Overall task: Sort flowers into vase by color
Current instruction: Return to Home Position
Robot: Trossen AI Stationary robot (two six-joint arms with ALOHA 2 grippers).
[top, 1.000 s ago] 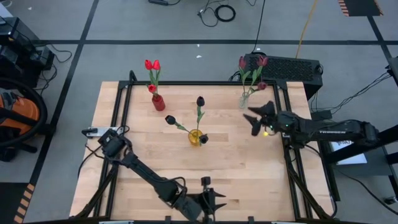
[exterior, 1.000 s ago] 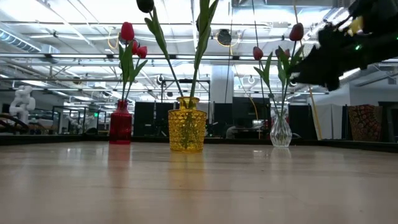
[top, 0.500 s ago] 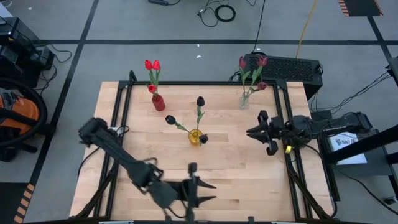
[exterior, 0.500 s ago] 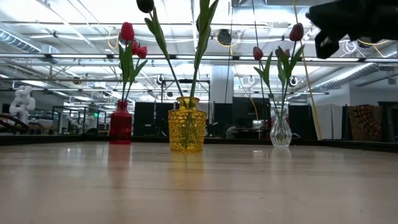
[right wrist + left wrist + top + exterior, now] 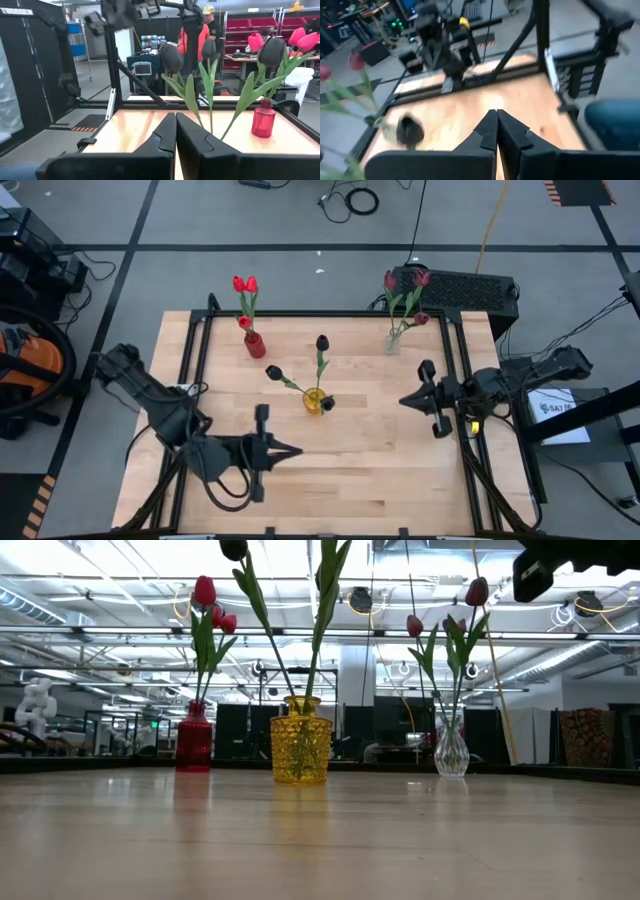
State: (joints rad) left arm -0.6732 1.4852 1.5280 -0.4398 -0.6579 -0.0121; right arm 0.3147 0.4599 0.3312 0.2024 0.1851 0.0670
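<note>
1. Red tulips point(image 5: 245, 285) stand in the red vase point(image 5: 254, 346) at the far left of the table point(image 5: 400, 480). The black tulips point(image 5: 322, 342) are in the yellow vase point(image 5: 316, 402) at the middle, and the dark red tulips point(image 5: 392, 281) are in the clear vase point(image 5: 392, 343) at the far right.
2. No flower lies on the wood, so I judge that the sorting is finished and the arms only need to pull away.
3. Right gripper point(image 5: 404, 399) hangs at the right side, with its fingers pressed together and holding nothing. The clear vase is far and a little left of it, and this arm is the nearer one to it.
4. Left gripper point(image 5: 296, 450) is near-left of the yellow vase. It is also pressed together and empty, and its tips point right.
5. Stems stand nearly upright with the heads up, but one black tulip leans to the left.
</note>
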